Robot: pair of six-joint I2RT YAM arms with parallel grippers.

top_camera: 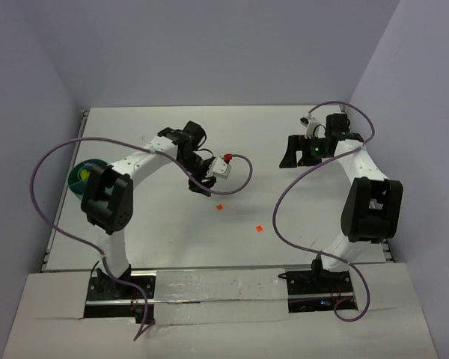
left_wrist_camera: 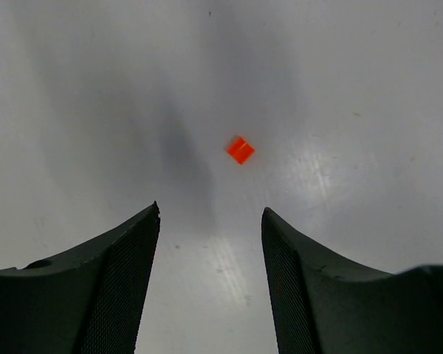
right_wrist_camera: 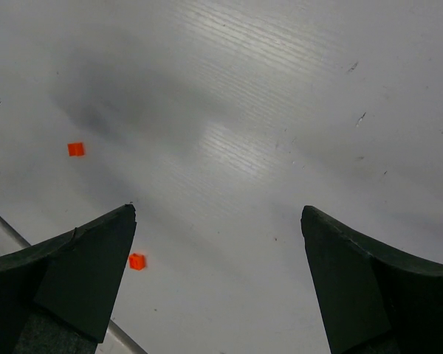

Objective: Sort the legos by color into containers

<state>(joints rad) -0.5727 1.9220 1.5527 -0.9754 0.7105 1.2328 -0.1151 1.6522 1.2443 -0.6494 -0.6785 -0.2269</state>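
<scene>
Just ahead of the left jaws lies one orange brick point(left_wrist_camera: 240, 150); both pairs of jaws stand open and hold nothing.

Left arm point(top_camera: 146, 158) rises from its base, folds at a dark elbow and reaches toward the middle of the desk point(top_camera: 172, 247), its wrist bent over so the jaws point down at the surface. The brick sits flat beyond their tips, in line with the gap and touching neither finger. A second orange brick point(top_camera: 260, 227) lies farther out, toward the right arm's side. Well behind the left jaws, the teal bowl point(top_camera: 76, 179) is half hidden by that elbow. Right arm point(top_camera: 359, 168) is folded high, with its forearm stretched toward the far part of the desk and its jaws spread wide over bare surface. In its wrist view both orange bricks lie off to the left-hand finger's side, one close beside it.
</scene>
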